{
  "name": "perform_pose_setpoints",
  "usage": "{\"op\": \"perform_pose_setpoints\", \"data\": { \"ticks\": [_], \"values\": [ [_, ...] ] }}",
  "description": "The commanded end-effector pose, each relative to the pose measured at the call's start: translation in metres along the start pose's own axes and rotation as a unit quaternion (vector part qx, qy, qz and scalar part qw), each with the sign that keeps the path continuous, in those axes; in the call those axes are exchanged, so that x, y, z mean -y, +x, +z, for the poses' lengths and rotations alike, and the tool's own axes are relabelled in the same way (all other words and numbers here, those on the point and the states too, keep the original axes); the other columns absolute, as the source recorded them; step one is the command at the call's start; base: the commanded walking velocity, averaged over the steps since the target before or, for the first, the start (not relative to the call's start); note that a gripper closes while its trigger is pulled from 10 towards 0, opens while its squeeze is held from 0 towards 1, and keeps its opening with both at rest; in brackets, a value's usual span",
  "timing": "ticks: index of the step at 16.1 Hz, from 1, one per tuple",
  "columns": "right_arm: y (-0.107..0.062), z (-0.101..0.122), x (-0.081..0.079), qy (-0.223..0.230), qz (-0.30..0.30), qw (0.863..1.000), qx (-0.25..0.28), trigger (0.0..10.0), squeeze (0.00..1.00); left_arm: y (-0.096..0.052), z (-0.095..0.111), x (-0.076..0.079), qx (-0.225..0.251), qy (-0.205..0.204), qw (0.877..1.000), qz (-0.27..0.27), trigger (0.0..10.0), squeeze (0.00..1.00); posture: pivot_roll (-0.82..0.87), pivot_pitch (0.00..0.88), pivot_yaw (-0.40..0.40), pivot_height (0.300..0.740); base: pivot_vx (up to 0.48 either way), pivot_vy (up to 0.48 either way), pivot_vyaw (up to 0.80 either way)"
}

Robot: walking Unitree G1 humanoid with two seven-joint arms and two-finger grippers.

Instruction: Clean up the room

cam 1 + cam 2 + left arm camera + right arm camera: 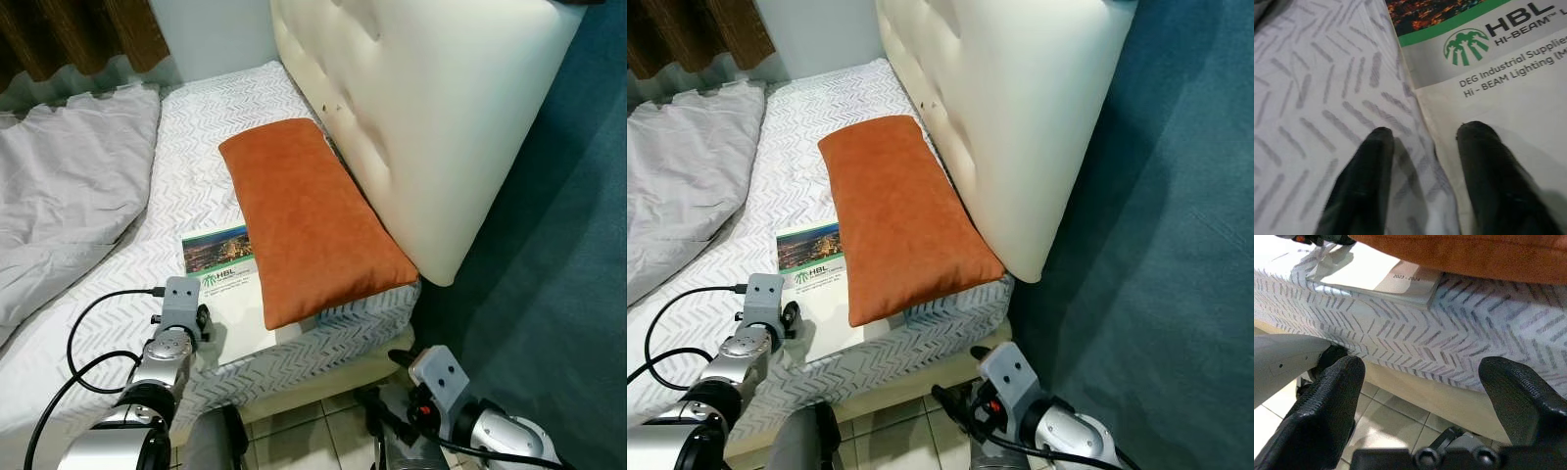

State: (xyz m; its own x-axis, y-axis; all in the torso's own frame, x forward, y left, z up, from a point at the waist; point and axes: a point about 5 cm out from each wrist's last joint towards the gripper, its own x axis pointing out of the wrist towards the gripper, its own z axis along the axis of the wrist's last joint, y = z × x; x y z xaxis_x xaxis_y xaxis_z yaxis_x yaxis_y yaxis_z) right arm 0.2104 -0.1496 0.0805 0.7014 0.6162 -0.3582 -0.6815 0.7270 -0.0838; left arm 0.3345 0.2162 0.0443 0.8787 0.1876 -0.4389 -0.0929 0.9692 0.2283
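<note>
Bed: mattress in a white sheet with grey chevron marks fills the middle of the head views; a padded cream headboard rises along its right side; tiled floor shows below the near edge
Cushion: orange pillow lies flat on the mattress, close along the headboard; its near end reaches the mattress edge
Booklet: catalogue with a night city photo, a green band and "HBL Hi-Beam" lettering lies flat on the sheet near the near edge; its right part is tucked under the orange pillow; the right wrist view shows its edge marked "2023 - 2024" just above the mattress side
Bedding: rumpled grey duvet covers the left part of the bed, apart from the catalogue; brown curtain hangs behind
Left gripper: left gripper is low over the bed at the catalogue's left edge; fingers spread moderately, one over the bare sheet, the other over the white cover; nothing is held; whether the tips touch is unclear
Right gripper: right gripper hangs below the mattress edge beside the bed frame, aimed at the mattress side; fingers wide apart, holding nothing
Cable: black cable loops across the sheet by the left arm
</note>
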Motion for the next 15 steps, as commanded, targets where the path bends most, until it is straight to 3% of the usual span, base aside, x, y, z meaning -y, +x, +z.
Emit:
{"op": "perform_pose_setpoints", "data": {
  "ticks": [1, 2, 3, 5, 8, 11, 15],
  "values": [
    [-0.001, -0.002, -0.003, 0.001, 0.005, 1.0, -0.006, 10.0, 0.0, -0.004, -0.027, -0.008, -0.055, 0.018, 0.998, 0.011, 10.0, 1.0, -0.21, 0.131, 0.052, 0.576, 0.0, 0.0, 0.0],
    [-0.001, -0.002, -0.002, 0.001, 0.005, 1.0, -0.006, 10.0, 0.0, -0.004, -0.023, -0.008, -0.044, 0.025, 0.999, 0.01, 10.0, 1.0, -0.21, 0.132, 0.053, 0.576, 0.0, 0.0, 0.0],
    [-0.001, -0.003, -0.002, 0.001, 0.004, 1.0, -0.007, 10.0, 0.0, -0.002, -0.01, -0.002, -0.002, 0.008, 1.0, -0.006, 10.0, 0.0, -0.21, 0.138, 0.052, 0.576, 0.0, 0.0, 0.0],
    [-0.002, -0.004, -0.002, 0.002, 0.003, 1.0, -0.009, 10.0, 0.0, -0.001, 0.003, 0.008, 0.03, -0.073, 0.996, -0.038, 10.0, 0.0, -0.21, 0.138, 0.052, 0.576, 0.0, 0.0, 0.0],
    [-0.004, -0.005, -0.002, 0.0, 0.003, 1.0, -0.012, 10.0, 0.0, -0.003, -0.002, 0.027, 0.011, -0.127, 0.989, -0.07, 10.0, 0.0, -0.22, 0.142, 0.055, 0.576, 0.0, 0.0, 0.0],
    [-0.007, -0.007, 0.0, 0.001, -0.004, 1.0, -0.015, 10.0, 0.0, -0.013, -0.017, 0.051, 0.019, -0.163, 0.979, -0.117, 10.0, 0.0, -0.22, 0.144, 0.058, 0.576, 0.0, 0.0, 0.0],
    [-0.007, -0.008, -0.002, 0.005, -0.002, 1.0, -0.017, 10.0, 0.0, -0.02, -0.022, 0.062, 0.033, -0.173, 0.975, -0.138, 10.0, 0.0, -0.21, 0.146, 0.051, 0.576, 0.0, 0.0, 0.0]
  ]
}}
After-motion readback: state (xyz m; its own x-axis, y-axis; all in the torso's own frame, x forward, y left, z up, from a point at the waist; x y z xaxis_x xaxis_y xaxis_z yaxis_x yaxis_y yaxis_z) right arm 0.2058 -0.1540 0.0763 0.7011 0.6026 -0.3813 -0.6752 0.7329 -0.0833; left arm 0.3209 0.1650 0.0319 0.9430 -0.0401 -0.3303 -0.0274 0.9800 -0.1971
